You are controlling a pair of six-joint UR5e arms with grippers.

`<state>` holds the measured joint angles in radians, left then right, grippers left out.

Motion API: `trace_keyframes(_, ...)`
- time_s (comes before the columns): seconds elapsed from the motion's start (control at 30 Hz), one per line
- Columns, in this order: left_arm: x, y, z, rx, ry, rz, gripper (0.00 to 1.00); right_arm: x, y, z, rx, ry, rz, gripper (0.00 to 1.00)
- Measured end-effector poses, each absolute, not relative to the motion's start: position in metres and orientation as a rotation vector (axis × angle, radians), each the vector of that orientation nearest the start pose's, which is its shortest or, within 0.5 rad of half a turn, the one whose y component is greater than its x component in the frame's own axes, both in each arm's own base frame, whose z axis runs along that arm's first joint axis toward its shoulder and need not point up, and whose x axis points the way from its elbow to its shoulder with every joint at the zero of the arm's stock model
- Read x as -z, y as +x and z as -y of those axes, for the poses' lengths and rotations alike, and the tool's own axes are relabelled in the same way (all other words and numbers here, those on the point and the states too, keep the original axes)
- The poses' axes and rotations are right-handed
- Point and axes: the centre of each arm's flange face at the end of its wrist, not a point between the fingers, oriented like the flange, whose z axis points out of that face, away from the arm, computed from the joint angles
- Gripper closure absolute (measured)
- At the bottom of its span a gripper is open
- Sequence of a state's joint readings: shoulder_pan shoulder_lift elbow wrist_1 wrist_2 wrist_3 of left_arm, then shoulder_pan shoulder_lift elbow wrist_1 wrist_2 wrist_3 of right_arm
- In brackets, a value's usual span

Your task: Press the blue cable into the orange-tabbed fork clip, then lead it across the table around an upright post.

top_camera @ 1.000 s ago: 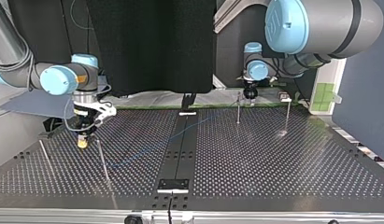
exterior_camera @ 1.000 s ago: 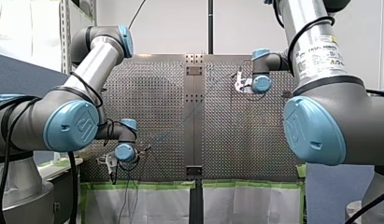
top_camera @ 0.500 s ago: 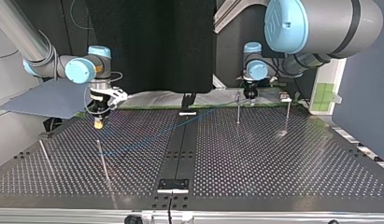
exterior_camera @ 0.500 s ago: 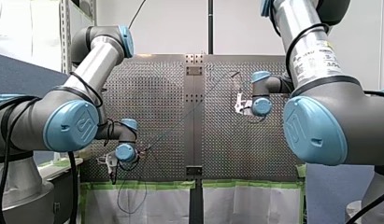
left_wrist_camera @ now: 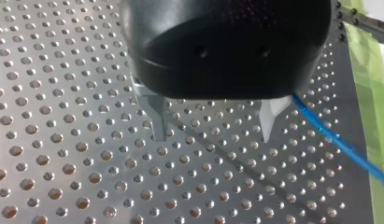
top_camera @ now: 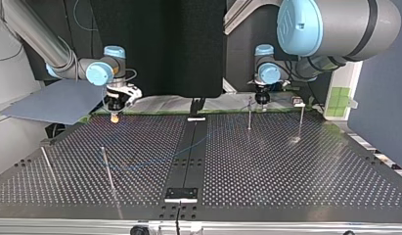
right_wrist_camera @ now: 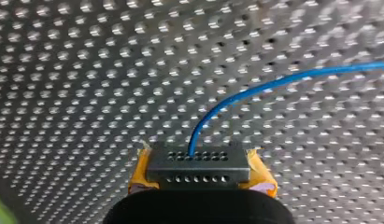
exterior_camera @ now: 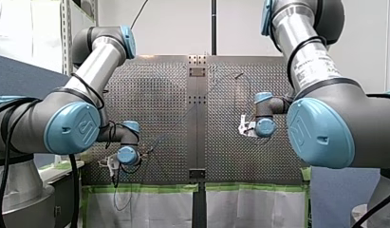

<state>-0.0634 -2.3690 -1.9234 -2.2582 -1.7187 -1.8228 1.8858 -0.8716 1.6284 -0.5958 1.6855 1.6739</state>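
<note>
The robot's right gripper [right_wrist_camera: 199, 164] has its yellow pads [right_wrist_camera: 262, 176] apart, gripping a grey block on the thin blue cable [right_wrist_camera: 273, 83]. The cable comes out between the pads and curves away over the perforated metal table [right_wrist_camera: 87, 70]. In the top view this gripper hangs near the far edge of the table, at the view's left. The robot's left gripper [left_wrist_camera: 213, 128] holds its two metal fingers [left_wrist_camera: 157, 122] apart, with only the table between them. The blue cable passes just beside one finger. In the top view a thin upright metal post [top_camera: 249, 113] stands near the left gripper.
</note>
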Motion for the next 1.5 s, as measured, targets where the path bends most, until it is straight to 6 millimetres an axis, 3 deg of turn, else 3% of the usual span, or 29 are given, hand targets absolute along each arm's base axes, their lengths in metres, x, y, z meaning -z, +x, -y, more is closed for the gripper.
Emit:
trace_keyframes(0.83, 0.021, 0.524, 0.153, 0.088, -0.275, -1.816, 0.03, 0.031, 0.307, 0.555, -1.200, 1.526, 1.373, 1.00)
trace_keyframes(1.27, 0.021, 0.524, 0.153, 0.088, -0.275, -1.816, 0.03, 0.052, 0.292, 0.559, -1.181, 1.505, 1.390, 1.00)
trace_keyframes(1.5, 0.021, 0.524, 0.153, 0.088, -0.274, -1.816, 0.03, 0.085, 0.283, 0.555, -1.158, 1.511, 1.410, 1.00)
